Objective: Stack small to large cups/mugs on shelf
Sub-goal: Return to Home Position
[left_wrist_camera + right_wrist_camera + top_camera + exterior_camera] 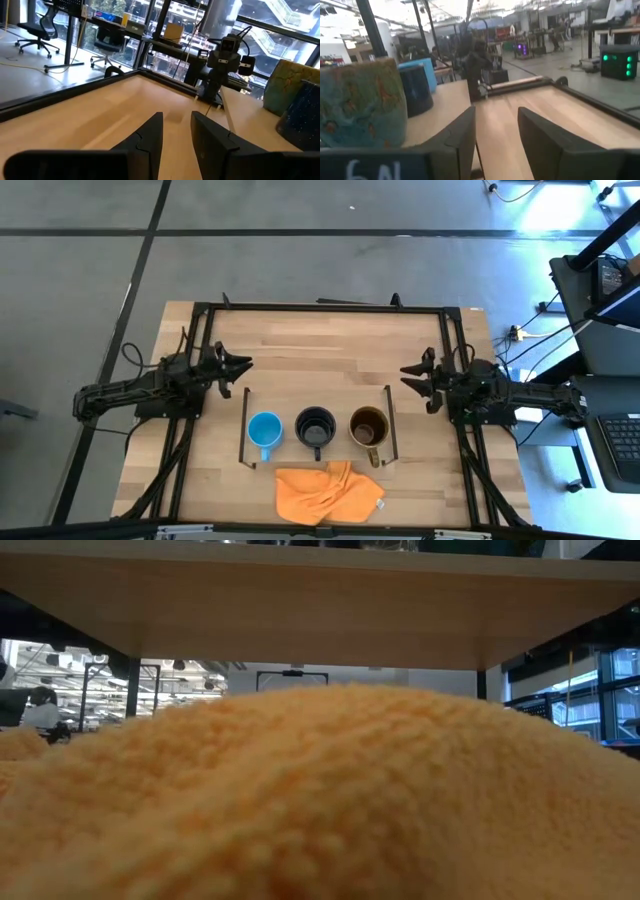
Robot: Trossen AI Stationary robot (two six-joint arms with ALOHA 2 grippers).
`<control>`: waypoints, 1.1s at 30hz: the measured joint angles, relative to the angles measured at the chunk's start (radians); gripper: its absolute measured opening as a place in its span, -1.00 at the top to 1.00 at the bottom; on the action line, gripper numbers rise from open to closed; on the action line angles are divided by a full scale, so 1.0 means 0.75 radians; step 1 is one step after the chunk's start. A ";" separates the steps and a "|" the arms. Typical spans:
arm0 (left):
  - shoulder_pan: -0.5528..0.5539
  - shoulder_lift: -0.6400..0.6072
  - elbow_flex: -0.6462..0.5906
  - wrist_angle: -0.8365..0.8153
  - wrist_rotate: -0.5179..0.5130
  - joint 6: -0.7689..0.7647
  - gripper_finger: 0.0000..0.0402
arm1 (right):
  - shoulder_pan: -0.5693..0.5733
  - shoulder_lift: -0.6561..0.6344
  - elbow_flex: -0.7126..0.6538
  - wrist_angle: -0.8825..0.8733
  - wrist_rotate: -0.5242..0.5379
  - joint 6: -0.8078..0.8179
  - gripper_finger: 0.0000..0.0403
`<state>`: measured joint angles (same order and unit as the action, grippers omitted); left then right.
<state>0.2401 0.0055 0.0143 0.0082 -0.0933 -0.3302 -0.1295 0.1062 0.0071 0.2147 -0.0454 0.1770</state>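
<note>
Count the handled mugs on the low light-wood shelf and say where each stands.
3. On the low light-wood shelf, the small light-blue mug stands at the left end, the black mug in the middle, the olive-brown glazed mug at the right end. None appears hidden.

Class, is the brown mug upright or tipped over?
Upright. From above, the brown mug shows its full round mouth, standing on the shelf.

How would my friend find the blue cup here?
On the light wooden table, next to the crumpled orange cloth, a low shelf with thin black end frames holds three mugs in a row. The small light-blue mug stands leftmost from above, beside the black mug; it alone is blue.
</note>
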 joint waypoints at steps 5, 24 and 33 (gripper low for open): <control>0.000 0.000 0.000 0.000 0.000 0.000 0.53 | 0.000 0.001 0.000 -0.032 0.000 0.000 0.27; 0.000 0.000 0.000 0.000 0.002 0.000 0.53 | 0.000 0.001 -0.001 -0.033 0.000 0.002 0.27; 0.000 0.000 0.000 0.000 0.002 0.000 0.53 | -0.001 0.001 -0.001 -0.033 0.000 0.002 0.27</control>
<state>0.2401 0.0055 0.0143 0.0082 -0.0917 -0.3302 -0.1299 0.1066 0.0067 0.1898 -0.0456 0.1787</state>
